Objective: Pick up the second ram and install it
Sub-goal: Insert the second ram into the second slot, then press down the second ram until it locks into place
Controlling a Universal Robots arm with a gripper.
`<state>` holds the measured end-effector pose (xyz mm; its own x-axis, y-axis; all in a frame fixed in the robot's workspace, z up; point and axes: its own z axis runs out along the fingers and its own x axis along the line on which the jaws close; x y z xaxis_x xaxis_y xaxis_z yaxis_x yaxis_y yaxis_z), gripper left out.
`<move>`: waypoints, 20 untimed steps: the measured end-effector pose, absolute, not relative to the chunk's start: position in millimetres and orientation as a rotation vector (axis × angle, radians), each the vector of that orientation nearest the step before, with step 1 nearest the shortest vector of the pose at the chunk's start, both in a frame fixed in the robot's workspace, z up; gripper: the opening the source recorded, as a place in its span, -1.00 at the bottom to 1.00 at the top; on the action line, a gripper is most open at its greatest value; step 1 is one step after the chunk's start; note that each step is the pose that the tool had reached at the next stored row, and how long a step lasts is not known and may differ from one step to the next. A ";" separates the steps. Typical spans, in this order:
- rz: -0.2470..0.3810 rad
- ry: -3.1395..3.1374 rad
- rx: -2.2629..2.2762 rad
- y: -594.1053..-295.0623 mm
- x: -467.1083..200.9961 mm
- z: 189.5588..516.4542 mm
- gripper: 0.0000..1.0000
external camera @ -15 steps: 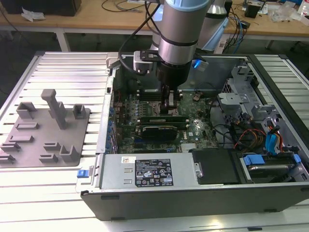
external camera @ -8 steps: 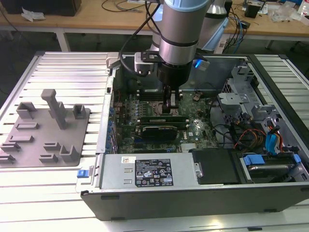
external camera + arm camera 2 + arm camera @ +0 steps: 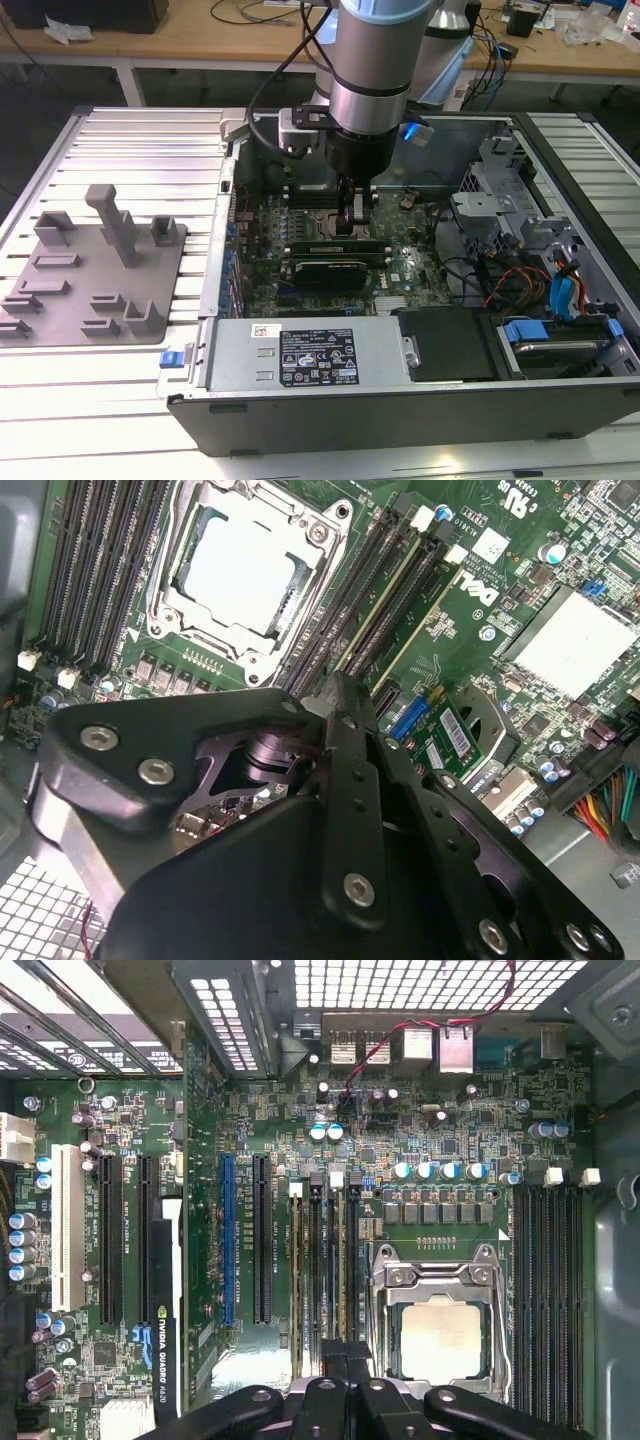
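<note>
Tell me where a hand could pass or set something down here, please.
Free: the ribbed white table behind the grey plastic fixture plate, and its strip in front of that plate. Crowded: the open black computer case, where the black gripper stands over the green motherboard, with cables toward the exterior view's right.

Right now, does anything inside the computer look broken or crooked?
Nothing stands out. The black gripper sits low over the long black memory slots beside the silver processor socket on the green motherboard. Thin green memory strips stand straight in their slots. The grey plastic fixture plate lies flat beside the case.
</note>
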<state>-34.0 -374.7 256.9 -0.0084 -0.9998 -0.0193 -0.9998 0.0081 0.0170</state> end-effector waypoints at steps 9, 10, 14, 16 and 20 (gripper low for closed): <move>0.039 2.228 -2.211 -374.7 -34.0 256.9 -0.84; 0.038 2.228 -2.211 -374.7 -33.8 256.9 -0.84; 0.039 2.228 -2.211 -374.7 -26.6 256.9 -0.84; 0.039 2.228 -2.211 -374.7 -22.5 256.9 -0.84; 0.039 2.228 -2.211 -374.7 -13.9 256.9 -0.84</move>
<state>-13.9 -374.7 256.9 -0.0079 -0.9998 -0.0193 -0.9998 0.0076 0.0157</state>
